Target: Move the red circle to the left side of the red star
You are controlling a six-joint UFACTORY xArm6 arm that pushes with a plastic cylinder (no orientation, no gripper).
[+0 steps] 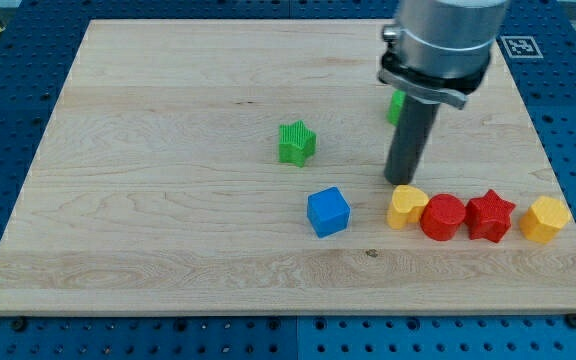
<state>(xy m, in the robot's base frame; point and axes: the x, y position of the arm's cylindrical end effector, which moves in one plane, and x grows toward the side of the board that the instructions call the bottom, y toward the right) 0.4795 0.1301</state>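
The red circle lies at the view's lower right, touching the left side of the red star. A yellow heart touches the circle's left side, and a yellow hexagon sits right of the star. My tip is down on the board just above the yellow heart's top left edge, up and left of the red circle.
A blue cube lies left of the yellow heart. A green star sits near the board's middle. A green cylinder is mostly hidden behind the rod. The wooden board lies on a blue perforated table.
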